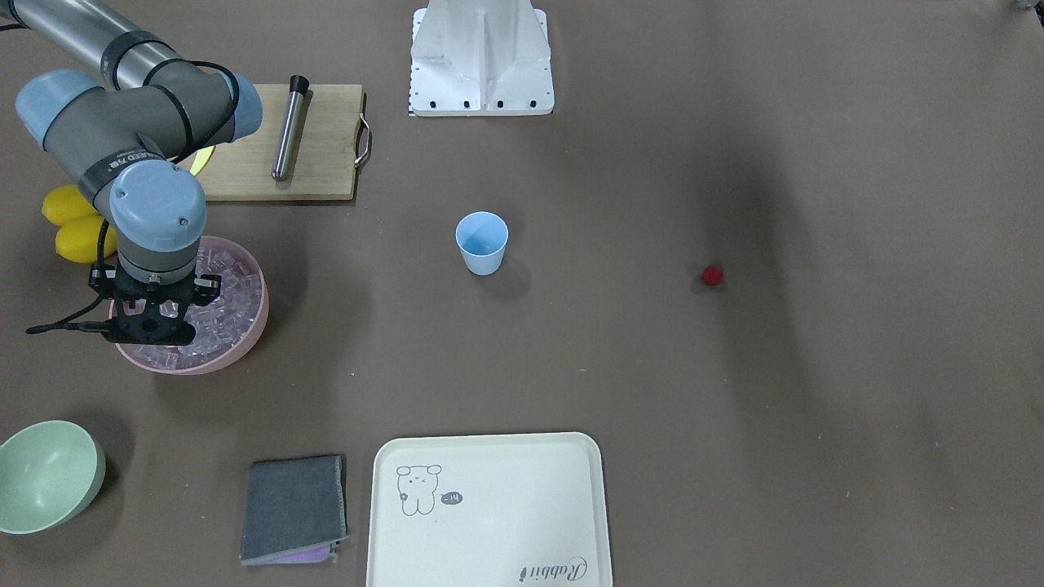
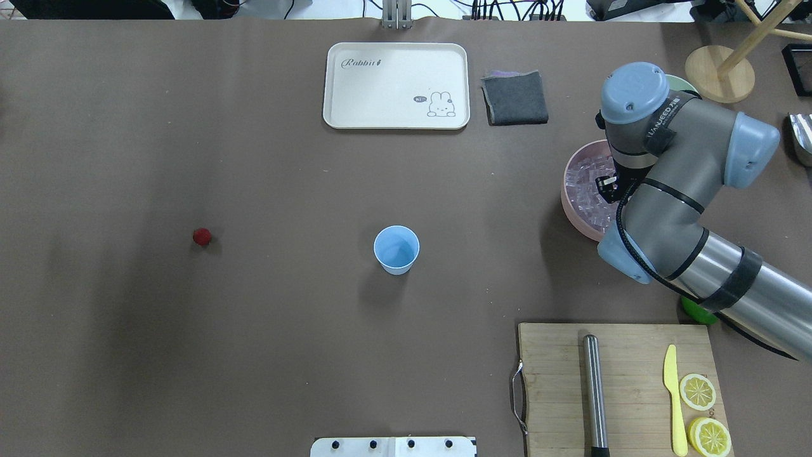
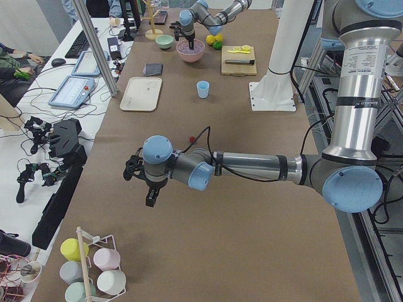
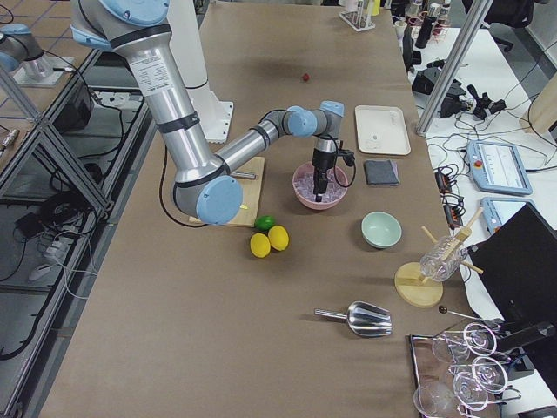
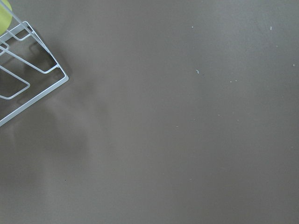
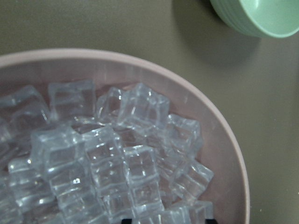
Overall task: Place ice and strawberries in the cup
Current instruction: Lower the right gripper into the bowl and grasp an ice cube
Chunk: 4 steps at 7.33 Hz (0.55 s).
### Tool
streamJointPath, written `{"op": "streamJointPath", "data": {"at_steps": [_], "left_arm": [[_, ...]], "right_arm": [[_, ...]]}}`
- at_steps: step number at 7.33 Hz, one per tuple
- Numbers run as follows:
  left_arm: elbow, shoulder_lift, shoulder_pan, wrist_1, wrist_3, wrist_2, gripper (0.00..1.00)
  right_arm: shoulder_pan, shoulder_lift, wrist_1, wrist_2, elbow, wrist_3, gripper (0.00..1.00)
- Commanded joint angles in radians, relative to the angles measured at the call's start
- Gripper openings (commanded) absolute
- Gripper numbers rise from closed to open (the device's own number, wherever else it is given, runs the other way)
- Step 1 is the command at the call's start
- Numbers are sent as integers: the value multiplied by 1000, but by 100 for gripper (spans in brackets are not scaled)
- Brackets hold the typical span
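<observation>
The light blue cup stands upright and empty in the middle of the table; it also shows in the overhead view. The dark red strawberry lies alone on the table, far from the cup on the left arm's side. The ice fills the pink bowl. My right gripper points down into that bowl, just above the cubes, open and empty. My left gripper hangs over bare table, seen only in the exterior left view; it is fully open.
A pale green bowl, a grey cloth and a cream tray lie along the operators' side. A cutting board with a metal rod and two lemons are near the pink bowl. A wire rack is near the left wrist.
</observation>
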Motion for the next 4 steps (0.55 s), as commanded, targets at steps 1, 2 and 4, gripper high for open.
{"op": "streamJointPath", "data": {"at_steps": [1, 2, 4], "left_arm": [[-1, 0, 2, 0, -1, 0, 98], [0, 0, 3, 0, -1, 0, 98], [0, -2, 5, 0, -1, 0, 98]], "right_arm": [[1, -1, -2, -1, 0, 0, 59], [1, -3, -2, -1, -6, 0, 59], [1, -1, -2, 1, -14, -1, 59]]}}
